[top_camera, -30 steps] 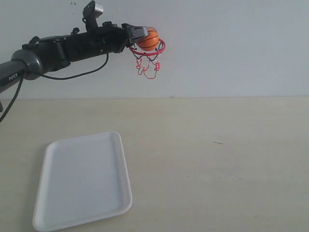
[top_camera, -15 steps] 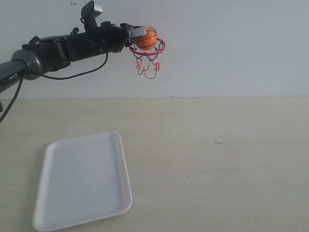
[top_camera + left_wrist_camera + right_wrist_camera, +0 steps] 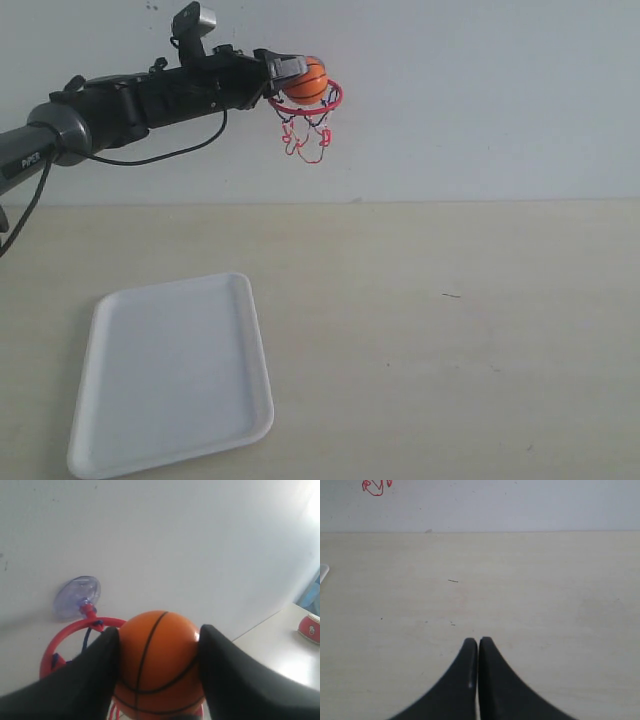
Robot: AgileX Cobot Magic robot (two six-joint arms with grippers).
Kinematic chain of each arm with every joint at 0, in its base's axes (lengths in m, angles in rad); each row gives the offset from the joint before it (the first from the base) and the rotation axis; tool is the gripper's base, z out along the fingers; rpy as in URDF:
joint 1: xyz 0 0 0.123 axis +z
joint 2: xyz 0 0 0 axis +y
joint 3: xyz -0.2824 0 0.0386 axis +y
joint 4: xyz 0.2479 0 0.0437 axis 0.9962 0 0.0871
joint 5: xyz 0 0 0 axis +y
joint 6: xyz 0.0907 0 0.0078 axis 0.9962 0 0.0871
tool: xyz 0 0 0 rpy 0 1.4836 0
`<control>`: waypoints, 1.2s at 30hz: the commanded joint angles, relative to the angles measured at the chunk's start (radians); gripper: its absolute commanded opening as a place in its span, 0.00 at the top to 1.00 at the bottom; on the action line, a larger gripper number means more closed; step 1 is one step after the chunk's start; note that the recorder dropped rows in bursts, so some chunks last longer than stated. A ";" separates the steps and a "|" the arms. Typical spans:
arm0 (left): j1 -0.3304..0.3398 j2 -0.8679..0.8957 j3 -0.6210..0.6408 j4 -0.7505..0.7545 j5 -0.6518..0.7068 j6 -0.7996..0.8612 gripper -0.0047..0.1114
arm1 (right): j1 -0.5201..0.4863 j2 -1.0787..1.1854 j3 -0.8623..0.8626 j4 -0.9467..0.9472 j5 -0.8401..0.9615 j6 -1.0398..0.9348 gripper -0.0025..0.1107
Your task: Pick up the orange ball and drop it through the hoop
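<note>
The orange ball [image 3: 306, 81] [image 3: 159, 664] with black seam lines is held just above the hoop's red ring [image 3: 305, 100], high on the wall. My left gripper [image 3: 300, 78] [image 3: 159, 655] is shut on the ball, one black finger pressing each side. In the left wrist view the red ring [image 3: 65, 636] lies behind and to the left of the ball, and its bluish suction cup [image 3: 77, 595] up and to the left of it. The string net [image 3: 305, 138] hangs under the ring. My right gripper [image 3: 478, 641] is shut and empty above the table; the right arm does not show in the exterior view.
A white tray [image 3: 170, 375] lies on the pale table [image 3: 450, 330] at the front left. A red-and-white object [image 3: 311, 628] sits at the table's far edge in the left wrist view. The net's red strings [image 3: 376, 486] show at the right wrist view's border.
The left gripper with the ball has shifted only slightly over the ring; the ball stays clamped. Nothing else moved.
</note>
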 commanded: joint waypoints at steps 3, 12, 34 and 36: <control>0.002 -0.007 -0.008 -0.009 -0.012 -0.014 0.50 | 0.002 -0.005 0.000 -0.008 -0.012 -0.007 0.98; 0.002 -0.007 -0.008 -0.011 -0.008 -0.014 0.51 | 0.002 -0.005 0.000 -0.008 -0.012 -0.007 0.98; 0.078 -0.253 -0.008 0.634 0.501 -0.481 0.92 | 0.002 -0.005 0.000 -0.008 -0.012 -0.007 0.98; 0.080 -0.269 -0.004 0.690 0.510 -0.575 0.92 | 0.002 -0.005 0.000 -0.008 -0.012 -0.007 0.98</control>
